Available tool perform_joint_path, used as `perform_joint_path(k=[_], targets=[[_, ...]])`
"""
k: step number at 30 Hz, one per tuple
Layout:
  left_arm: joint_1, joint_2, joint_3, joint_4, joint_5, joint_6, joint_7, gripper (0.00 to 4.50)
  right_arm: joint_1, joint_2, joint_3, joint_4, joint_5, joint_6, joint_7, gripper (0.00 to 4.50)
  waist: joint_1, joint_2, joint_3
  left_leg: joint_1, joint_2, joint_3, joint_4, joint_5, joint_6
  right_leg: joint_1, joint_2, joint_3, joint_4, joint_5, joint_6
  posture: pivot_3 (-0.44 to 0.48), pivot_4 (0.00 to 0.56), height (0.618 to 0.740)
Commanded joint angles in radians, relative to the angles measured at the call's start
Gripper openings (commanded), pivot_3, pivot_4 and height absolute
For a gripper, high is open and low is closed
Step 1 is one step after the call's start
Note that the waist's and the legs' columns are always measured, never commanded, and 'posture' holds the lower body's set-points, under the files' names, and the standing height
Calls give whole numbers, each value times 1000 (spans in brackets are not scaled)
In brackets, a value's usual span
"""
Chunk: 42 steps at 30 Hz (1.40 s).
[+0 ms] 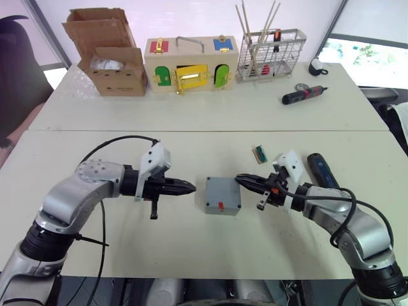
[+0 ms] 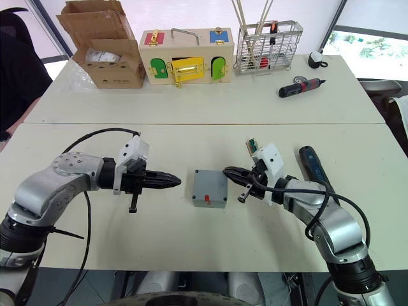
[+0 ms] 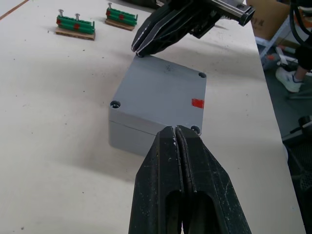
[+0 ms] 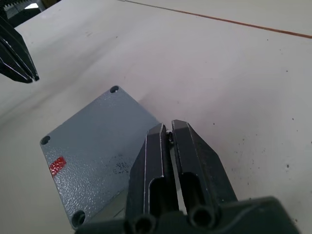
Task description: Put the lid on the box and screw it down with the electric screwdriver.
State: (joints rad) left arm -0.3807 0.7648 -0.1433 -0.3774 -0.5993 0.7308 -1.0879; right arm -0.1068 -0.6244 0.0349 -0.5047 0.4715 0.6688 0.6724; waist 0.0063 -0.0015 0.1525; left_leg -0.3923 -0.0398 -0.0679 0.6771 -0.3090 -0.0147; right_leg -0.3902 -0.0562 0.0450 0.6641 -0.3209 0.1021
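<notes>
While seated on the box (image 1: 221,205), lid (image 3: 158,96) already in place, grey, screw holes showing at its corners, small red mark on top; box resting near the middle of the near table (image 1: 95,255), between the two grippers; left gripper (image 1: 191,187) just beside the box's left side, fingers (image 3: 168,175) pressed together, grasping nothing; right gripper (image 1: 240,179) at the box's far right corner, tip touching or nearly touching the lid, fingers (image 4: 158,161) clenched on a small screw; electric screwdriver (image 1: 320,169) lying flat on the table beyond the right arm, well apart from the box; small green terminal block (image 1: 259,153) nearby; on the far table, cardboard carton (image 1: 111,54), wooden box with coloured doors (image 1: 190,64), wire basket (image 1: 271,54) and black-and-red screwdriver (image 1: 303,95).
</notes>
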Motion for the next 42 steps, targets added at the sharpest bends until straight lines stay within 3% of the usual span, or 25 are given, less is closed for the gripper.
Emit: perform_joint_path(k=[1,7,10,14,19,21,27,30,37,40,42], targets=[[-7,9,25,-39,-16,0,-2,0,-5,2,3,-14,-9,-21,3,99,0,0,0,0,0,0,0,0,0,0,0,0,0,0,0,0,150,740],[-9,11,24,-36,-16,0,-5,0,-12,14,4,-21,-13,-20,2,99,0,0,0,0,0,0,0,0,0,0,0,0,0,0,0,0,150,740],[-10,10,24,-35,-17,-1,-6,0,-16,19,3,-24,-19,-26,0,995,0,0,0,0,0,0,0,0,0,0,0,0,0,0,0,0,150,740],[-14,8,26,-32,-22,2,-9,0,-20,14,-6,-36,-8,-19,10,3059,0,0,0,0,0,0,0,0,0,0,0,0,0,0,0,0,150,740],[-17,6,34,-27,-34,5,-9,0,-33,6,-37,-57,15,2,7,4492,0,0,0,0,0,0,0,0,0,0,0,0,0,0,0,0,150,740],[-23,0,45,-21,-50,10,-5,0,-49,2,-80,-69,46,30,-7,4492,0,0,0,0,0,0,0,0,0,0,0,0,0,0,0,0,150,740],[-75,-53,66,3,-86,4,3,0,-207,6,-359,-46,384,349,-175,4492,4,0,0,0,0,0,1,0,0,0,0,0,0,0,0,0,150,740],[-121,-67,44,26,-93,-9,-42,0,-329,-121,-488,59,528,540,-197,4492,5,1,1,0,0,0,0,0,0,0,0,0,0,0,0,0,150,740],[-179,-63,-36,81,13,-119,-126,0,-356,-489,-429,256,419,564,-26,4492,1,2,2,-2,0,1,-1,0,1,-1,0,0,-2,0,0,0,150,740],[-175,-50,-91,72,91,-197,-157,0,-271,-681,-353,326,357,574,111,4492,0,3,2,-2,0,3,-1,-1,2,-1,0,0,-2,0,0,0,150,740],[-162,-48,-109,55,112,-225,-169,0,-258,-748,-300,390,320,581,145,4492,0,3,3,-2,0,4,-1,-1,2,-1,0,1,-2,0,0,0,150,740]])
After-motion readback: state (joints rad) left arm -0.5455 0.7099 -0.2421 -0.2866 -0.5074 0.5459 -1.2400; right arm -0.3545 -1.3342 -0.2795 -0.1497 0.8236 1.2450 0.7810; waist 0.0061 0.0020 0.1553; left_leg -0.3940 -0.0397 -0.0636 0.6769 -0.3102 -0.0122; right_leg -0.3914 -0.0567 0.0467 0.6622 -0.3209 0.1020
